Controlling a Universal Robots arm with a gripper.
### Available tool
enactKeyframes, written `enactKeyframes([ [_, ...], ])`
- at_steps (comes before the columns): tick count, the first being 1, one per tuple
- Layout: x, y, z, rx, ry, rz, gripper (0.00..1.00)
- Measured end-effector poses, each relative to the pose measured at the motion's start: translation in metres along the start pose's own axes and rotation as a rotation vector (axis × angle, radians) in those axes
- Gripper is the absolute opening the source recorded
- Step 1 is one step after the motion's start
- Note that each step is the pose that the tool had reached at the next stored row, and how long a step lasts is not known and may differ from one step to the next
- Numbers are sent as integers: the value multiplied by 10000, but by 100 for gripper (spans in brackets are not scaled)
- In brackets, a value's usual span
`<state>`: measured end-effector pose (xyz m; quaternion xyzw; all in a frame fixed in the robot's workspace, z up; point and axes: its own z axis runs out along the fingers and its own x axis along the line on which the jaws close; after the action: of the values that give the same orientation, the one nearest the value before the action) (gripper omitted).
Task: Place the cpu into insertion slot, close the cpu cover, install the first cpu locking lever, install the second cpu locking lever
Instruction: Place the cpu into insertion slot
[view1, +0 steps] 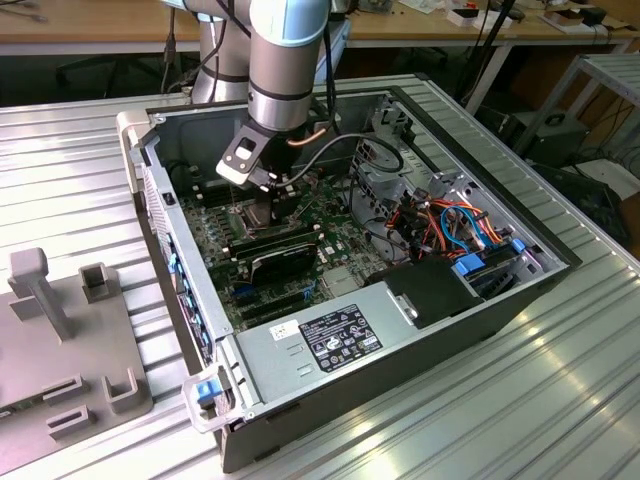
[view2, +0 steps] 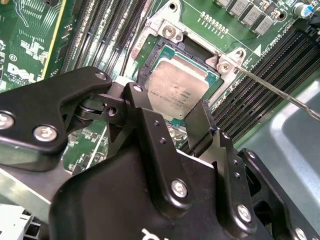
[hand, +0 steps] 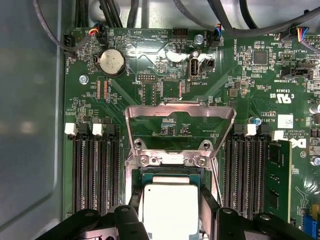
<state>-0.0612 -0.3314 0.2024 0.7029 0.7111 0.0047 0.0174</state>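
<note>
The cpu (view2: 176, 89) (hand: 169, 207), a square chip with a silver-grey top, lies level in the insertion slot (view2: 150, 55) (hand: 165, 172) on the green motherboard. My gripper (view2: 167, 105) (hand: 171, 212) (view1: 250, 200) reaches down into the open computer case, its black fingers (view2: 136, 97) against two opposite sides of the chip, shut on it. The cpu cover (hand: 180, 106) stands swung up and open behind the socket. A thin metal locking lever (view2: 280, 95) sticks out free beside the socket.
Long black memory slots (hand: 95, 170) flank the socket on both sides, with a memory module (hand: 277, 180) in one. The case (view1: 200, 330) also holds a power supply (view1: 330, 335), a drive cage and bundled cables (view1: 455, 225). A grey fixture (view1: 60, 330) sits on the exterior view's left.
</note>
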Motion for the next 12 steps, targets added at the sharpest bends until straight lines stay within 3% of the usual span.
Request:
enactKeyframes([
  [12,-15,-1,10,-2,31,11,54],
])
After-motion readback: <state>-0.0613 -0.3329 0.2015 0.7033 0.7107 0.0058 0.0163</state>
